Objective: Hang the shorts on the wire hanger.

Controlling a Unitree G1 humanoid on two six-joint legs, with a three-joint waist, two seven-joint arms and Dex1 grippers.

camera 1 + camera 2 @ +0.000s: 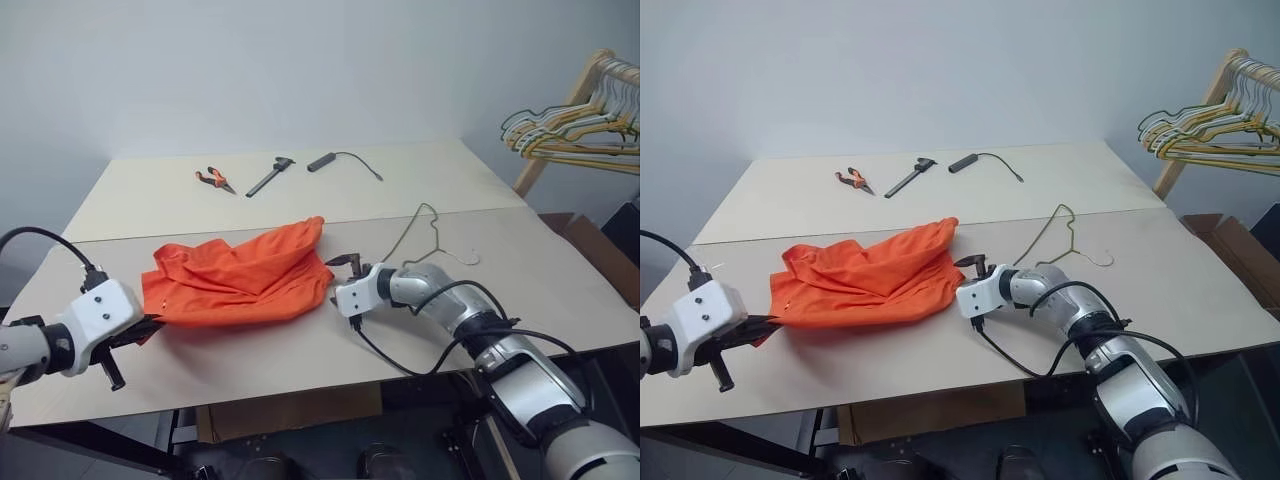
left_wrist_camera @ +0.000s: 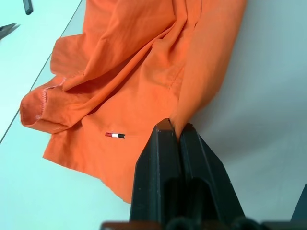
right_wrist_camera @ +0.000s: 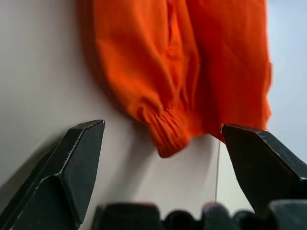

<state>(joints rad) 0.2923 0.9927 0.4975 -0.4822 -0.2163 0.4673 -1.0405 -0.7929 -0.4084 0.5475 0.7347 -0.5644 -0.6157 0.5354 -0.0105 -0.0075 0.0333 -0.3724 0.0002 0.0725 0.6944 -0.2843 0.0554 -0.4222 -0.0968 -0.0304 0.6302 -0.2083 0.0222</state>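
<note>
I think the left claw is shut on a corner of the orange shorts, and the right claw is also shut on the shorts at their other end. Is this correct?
Not quite. The left claw is shut on the shorts, but the right claw is open and grips nothing; the right wrist view shows its fingers spread wide, short of the fabric's edge.

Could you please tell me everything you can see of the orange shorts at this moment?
The shorts are bright orange, thin crumpled fabric with a gathered elastic edge and a small red-and-white tag. They lie spread in folds on the table. The left gripper has its jaws shut on one edge. The right gripper, jaws wide open, faces the opposite end without touching.
</note>
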